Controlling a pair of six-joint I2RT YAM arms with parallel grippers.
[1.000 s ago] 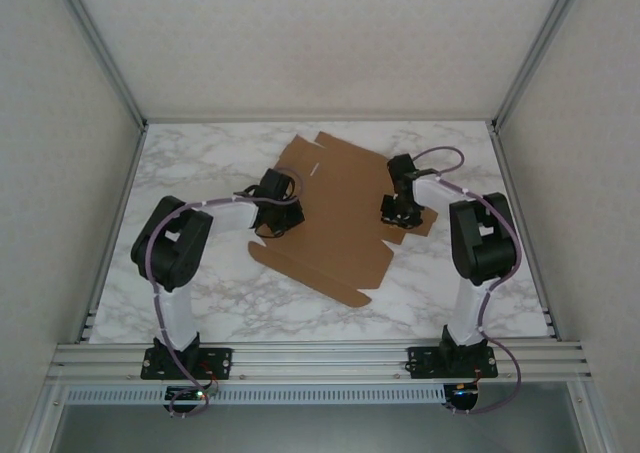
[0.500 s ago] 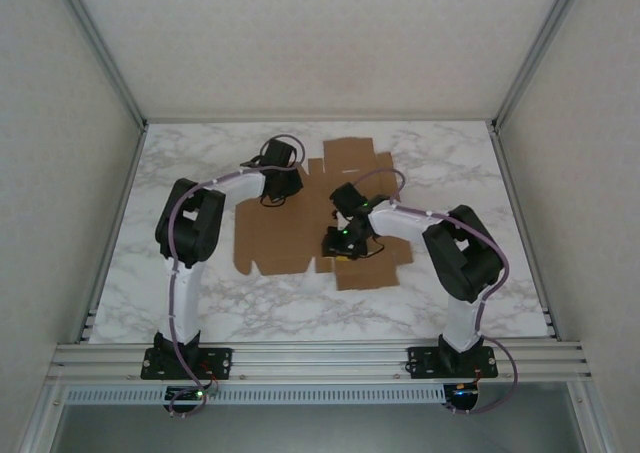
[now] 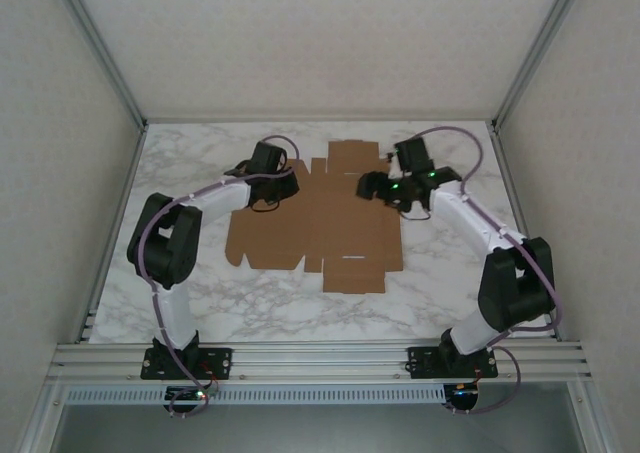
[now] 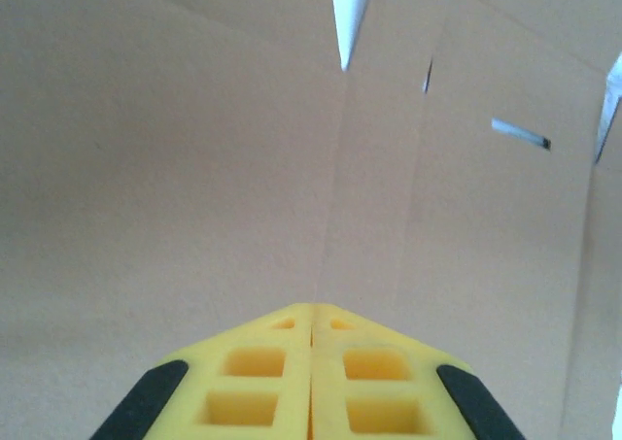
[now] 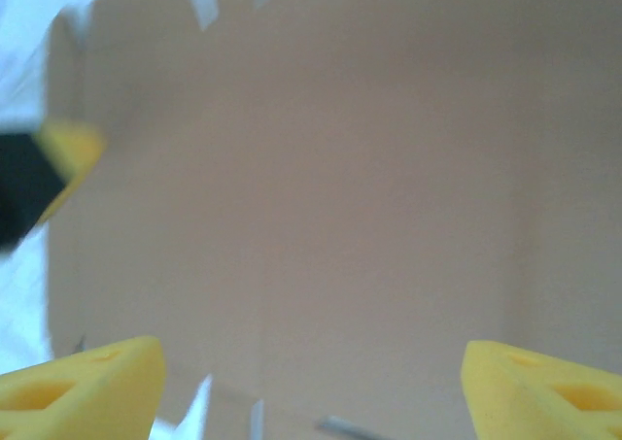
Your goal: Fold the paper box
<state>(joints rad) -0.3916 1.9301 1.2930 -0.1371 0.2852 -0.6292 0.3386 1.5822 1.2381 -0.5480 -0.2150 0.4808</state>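
Observation:
The paper box point(image 3: 320, 228) lies flat and unfolded on the marble table, its flaps and tabs spread out. My left gripper point(image 3: 288, 185) sits over the blank's far left part. In the left wrist view its yellow fingers point(image 4: 272, 372) are shut tip to tip with nothing between them, just above the brown cardboard point(image 4: 194, 149). My right gripper point(image 3: 370, 186) hovers over the blank's far right part. It is open, its fingers point(image 5: 83, 377) wide apart above the cardboard point(image 5: 321, 197). The left gripper's yellow and black finger point(image 5: 53, 163) shows at that view's left edge.
The marble table point(image 3: 190, 293) has bare room on both sides of the blank and in front of it. Grey walls and metal frame posts point(image 3: 105, 53) close in the back and sides. An aluminium rail point(image 3: 320, 358) carries the arm bases along the near edge.
The blank has turned and now lies square to the table. My right arm swung from the blank's middle out to its far right. My left gripper shifted slightly.

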